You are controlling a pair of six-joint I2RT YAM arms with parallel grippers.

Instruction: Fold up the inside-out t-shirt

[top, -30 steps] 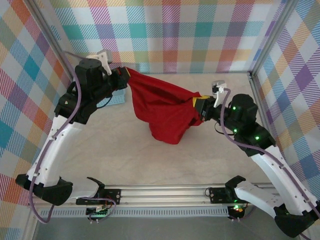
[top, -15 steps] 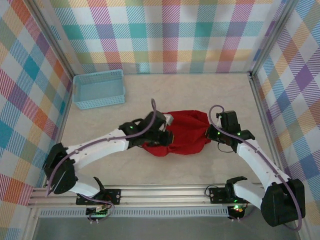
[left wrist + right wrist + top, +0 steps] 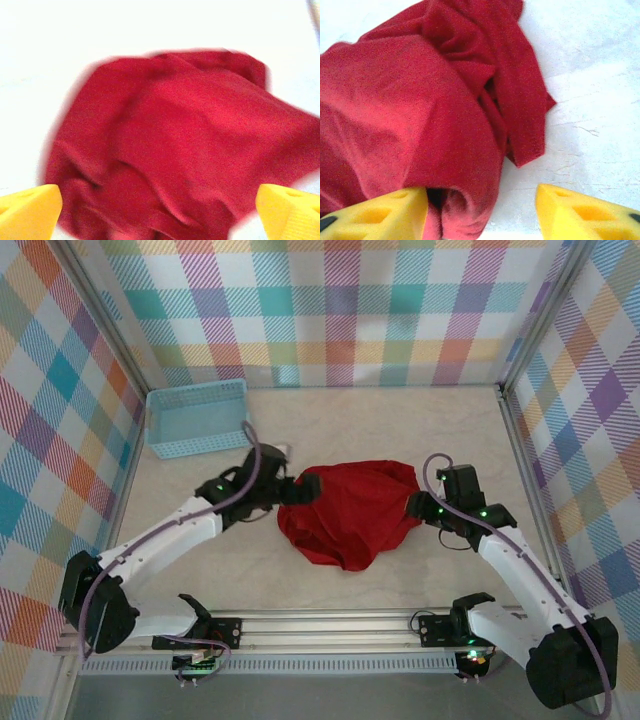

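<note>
red t-shirt (image 3: 350, 512) sits in a crumpled heap on the table (image 3: 230, 570), roughly mid-table and a bit right of centre, between the two grippers

not folded and not flat: a rounded lobe sags toward the near edge, with creases and ridges bunched along the near and left sides

left wrist view: shirt (image 3: 185, 145) spreads out ahead of the fingers, frame is motion-blurred

right wrist view: shirt (image 3: 410, 110) is piled in thick folds, with one narrow flap trailing onto bare table on the right

left gripper (image 3: 305, 487) is at the shirt's left edge; can't tell from above if it touches the cloth. Jaws wide, left gripper (image 3: 160, 212) has its yellow pads (image 3: 30, 212) out at the frame corners, nothing clamped

right gripper (image 3: 415, 505) is at the shirt's right edge. Jaws apart, moderately wide; right gripper (image 3: 480, 212) has one pad (image 3: 375, 212) butting against a rolled fold and the other over bare table, no cloth pinched between them

light-blue basket (image 3: 197, 418) is at the far left, well apart from the shirt

plaid walls (image 3: 340, 310) on three sides, aluminium rail (image 3: 330, 625) along the near edge by the arm bases
</note>
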